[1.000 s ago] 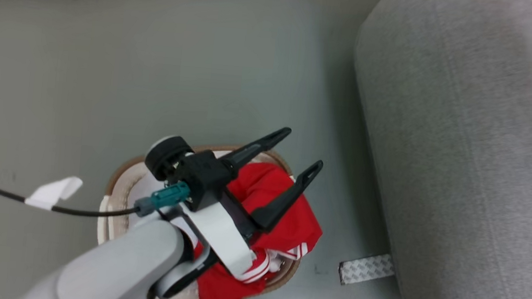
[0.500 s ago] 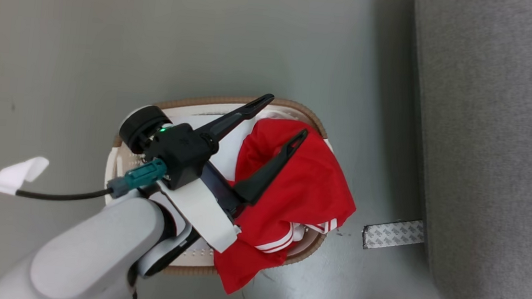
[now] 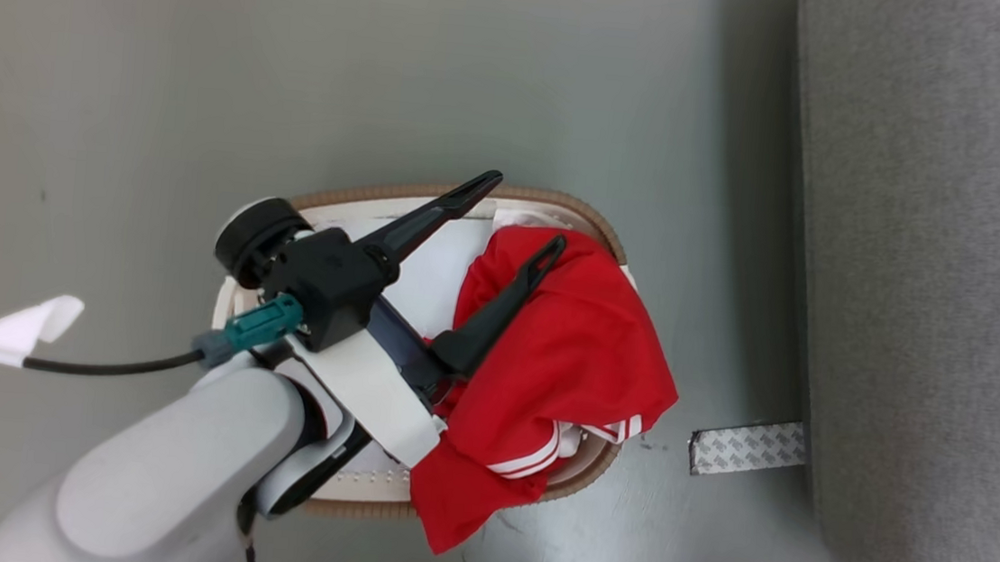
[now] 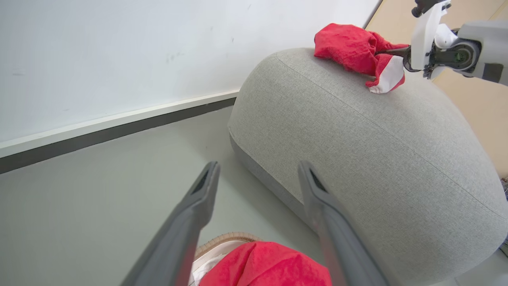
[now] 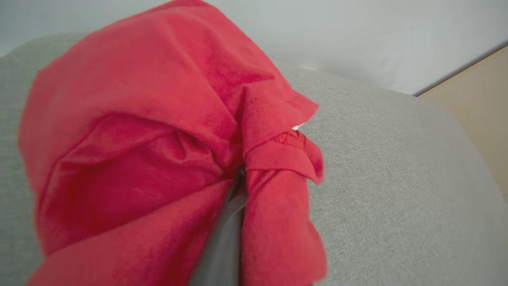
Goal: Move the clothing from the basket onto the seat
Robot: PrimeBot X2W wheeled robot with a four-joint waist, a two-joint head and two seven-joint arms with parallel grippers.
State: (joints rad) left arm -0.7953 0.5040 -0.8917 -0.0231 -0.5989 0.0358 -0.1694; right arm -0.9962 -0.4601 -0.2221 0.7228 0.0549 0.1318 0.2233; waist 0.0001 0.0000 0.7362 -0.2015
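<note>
1. Grey floor (image 3: 211, 66) lies bare between the basket (image 3: 399, 192) and the sofa (image 3: 945, 266), which stand near each other but apart. Anything we drop on the way would land there.
2. One red garment (image 3: 574, 360) lies heaped in the basket on the side nearer the sofa, with a fold hanging out over the rim. If we lift by the heap alone, that fold could drag on the rim and shift or tip the basket, which looks light.
3. Our left gripper (image 3: 526, 209) hovers above the basket, jaws spread wide and holding nothing. One finger is over the red cloth, the other over the white pad (image 3: 437, 275). Closing along this line, we might pinch the pad with the cloth, or catch only a thin fold that slips out mid-carry.
4. We see a second garment (image 4: 349, 47) on top of the sofa, close to its rounded end. Our right gripper (image 4: 399, 51) is clamped on it, cloth bunched around the fingers. Let go this near the curve, it may slide off. If the cloth clings to a finger, pulling away could drag it back.
5. We also have a black cable (image 3: 94, 365) trailing from the left wrist. On a deep reach it could snag the basket rim.
</note>
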